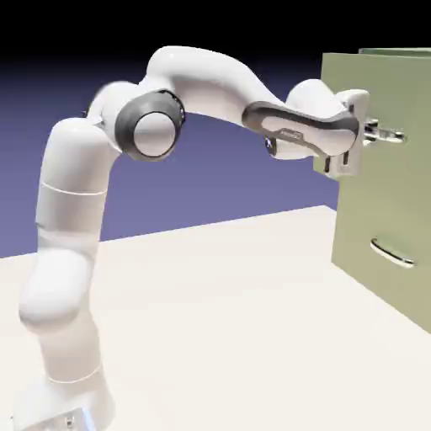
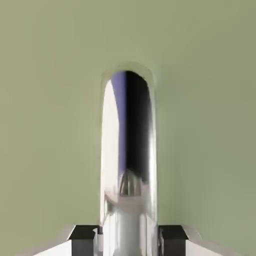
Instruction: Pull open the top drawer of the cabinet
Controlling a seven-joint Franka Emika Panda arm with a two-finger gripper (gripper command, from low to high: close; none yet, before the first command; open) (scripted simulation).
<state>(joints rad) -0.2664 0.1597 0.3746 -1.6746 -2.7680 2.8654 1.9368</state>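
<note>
- Pincer (image 1: 388,133): closed on the silver bar handle (image 2: 128,135) of the top drawer (image 1: 383,80), one finger to either side of the bar.
- Fingertips (image 2: 84,240): dark grey, low in the hand view, at the left and right of the handle, which shows large between them.
- Top drawer: upper pale olive-green front of the cabinet (image 1: 400,51), at the exterior view's right; its lower left corner stands out beyond the front below, so it is partly open. Full extent of the opening cannot be told.
- Top handle: polished, with light, blue-violet and black reflections; in the hand view it runs lengthwise and rounds off at its far end.
- Lower drawer front (image 1: 370,206): same pale olive-green, fitted with a curved silver handle (image 1: 393,254), well apart from the pincer.
- Franka Panda arm (image 1: 206,80): white with dark grey joint trim, rising at the left, arched over the pale table (image 1: 210,311) and reaching right.
- Backdrop (image 1: 210,185): blue-violet, darkening to black above.
</note>
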